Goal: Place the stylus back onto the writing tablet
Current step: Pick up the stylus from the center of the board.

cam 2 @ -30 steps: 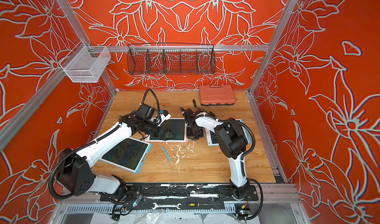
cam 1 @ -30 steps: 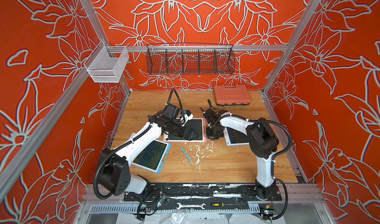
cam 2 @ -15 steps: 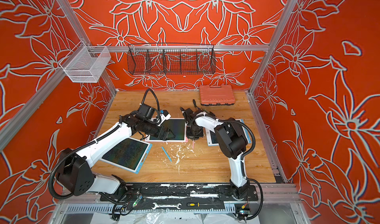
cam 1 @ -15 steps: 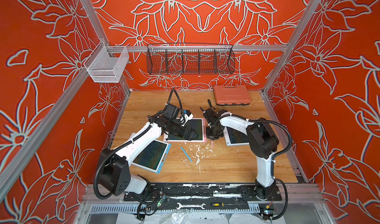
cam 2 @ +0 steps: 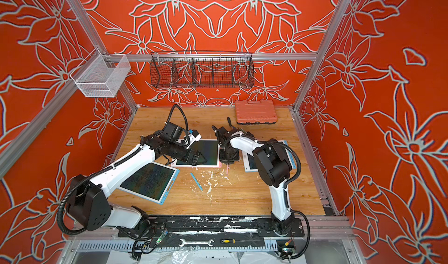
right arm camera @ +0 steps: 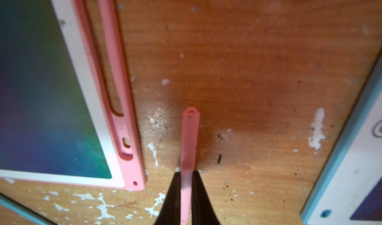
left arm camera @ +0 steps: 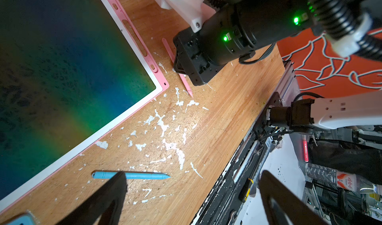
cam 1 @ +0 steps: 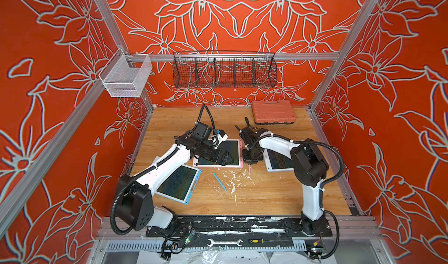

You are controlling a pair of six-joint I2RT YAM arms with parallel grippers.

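The right end effector (right arm camera: 185, 195) is clamped on the pink stylus (right arm camera: 189, 139), which lies low against the worktop (right arm camera: 258, 69). Just beside this end effector sits the pink-framed writing tablet (right arm camera: 122, 102), its edge slot vacant. The left end effector (left arm camera: 192, 195) hangs with fingers spread wide above a blue stylus (left arm camera: 142, 175).

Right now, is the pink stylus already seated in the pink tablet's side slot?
No: the pink stylus sits pinched in the right gripper, beside the pink tablet, whose slot is empty.

Left end effector (left arm camera: 192, 195) spread wide, right end effector (right arm camera: 185, 193) pinched shut, pointing down
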